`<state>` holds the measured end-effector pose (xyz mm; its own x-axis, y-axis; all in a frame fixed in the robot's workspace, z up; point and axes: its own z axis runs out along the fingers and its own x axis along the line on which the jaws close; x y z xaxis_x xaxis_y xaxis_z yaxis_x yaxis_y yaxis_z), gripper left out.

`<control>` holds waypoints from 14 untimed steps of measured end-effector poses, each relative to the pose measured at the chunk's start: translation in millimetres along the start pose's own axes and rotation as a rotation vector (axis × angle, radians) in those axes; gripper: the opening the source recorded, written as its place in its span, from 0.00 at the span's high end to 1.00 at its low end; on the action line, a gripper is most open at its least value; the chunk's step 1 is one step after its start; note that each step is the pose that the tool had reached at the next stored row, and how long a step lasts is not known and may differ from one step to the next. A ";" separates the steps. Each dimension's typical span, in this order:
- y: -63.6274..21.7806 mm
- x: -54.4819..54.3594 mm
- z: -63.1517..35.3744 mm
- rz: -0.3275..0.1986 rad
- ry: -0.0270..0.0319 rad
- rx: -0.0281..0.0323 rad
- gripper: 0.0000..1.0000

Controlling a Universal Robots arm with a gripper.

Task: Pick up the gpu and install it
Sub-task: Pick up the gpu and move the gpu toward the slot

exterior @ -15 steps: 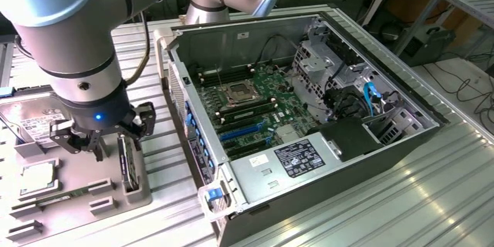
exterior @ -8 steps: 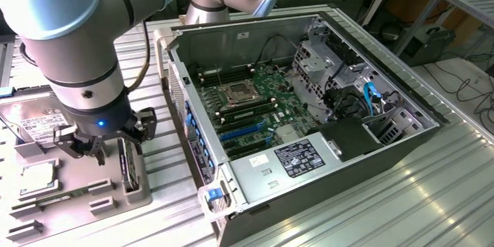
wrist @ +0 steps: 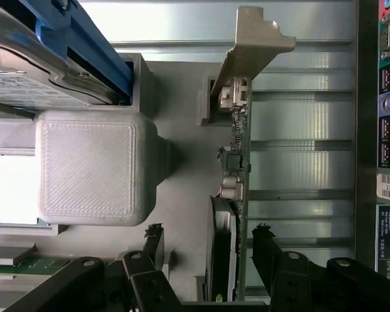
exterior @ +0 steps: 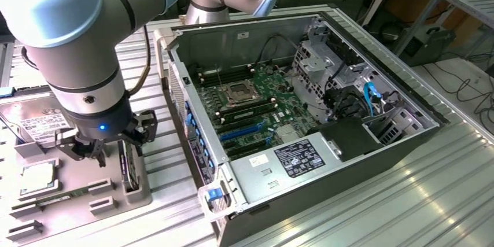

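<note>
At the exterior view's left, a grey tray [exterior: 76, 173] sits on the ribbed metal table [exterior: 401, 201]. We see a hard drive [exterior: 31, 122] with a white label at its far end, a square processor [exterior: 37, 179] nearer the camera, and a narrow memory stick [exterior: 58, 199] lying in a slot beside it.

The robot arm [exterior: 69, 44] reaches down over this tray, and its gripper [exterior: 115, 151] hangs low at the edge of the tray nearest the computer. The graphics card [exterior: 127, 174] stands on its edge there in a tray slot, directly under the gripper.

In the wrist view we see the graphics card [wrist: 239, 162] edge-on, its silver bracket [wrist: 253, 39] at the far end and its black fan [wrist: 221, 253] at the near end. The gripper [wrist: 209, 235] straddles the fan end: the jaws stand wide apart, one black finger [wrist: 155, 239] well clear on the fan side and the other just beside the card's green back. We cannot tell whether that one touches it. The card is not clamped, and it rests in its slot. A pale grey block [wrist: 88, 166] and the hard drive [wrist: 32, 78] lie on the fan side.

Further to the exterior view's right lies the open computer case [exterior: 401, 137], with the green motherboard [exterior: 255, 102] inside it and a labelled power supply [exterior: 297, 157] at its near end.
</note>
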<state>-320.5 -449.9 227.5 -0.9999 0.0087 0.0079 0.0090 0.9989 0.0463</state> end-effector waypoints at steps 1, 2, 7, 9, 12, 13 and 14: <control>-0.1 0.0 0.0 0.000 -0.0001 -0.0004 0.34; -0.1 -0.1 0.0 0.000 -0.0001 -0.0005 0.34; -0.2 0.0 0.8 0.000 -0.0002 -0.0007 0.34; -0.2 -0.1 1.6 0.000 -0.0002 -0.0007 0.34; 0.4 -0.8 2.9 0.000 -0.0001 -0.0006 0.34; 1.3 -1.0 3.3 0.000 -0.0001 -0.0005 0.34; 2.4 -1.1 3.7 0.000 -0.0001 0.0002 0.34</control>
<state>-319.4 -447.3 223.8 -0.9999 0.0086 0.0078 0.0089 0.9989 0.0460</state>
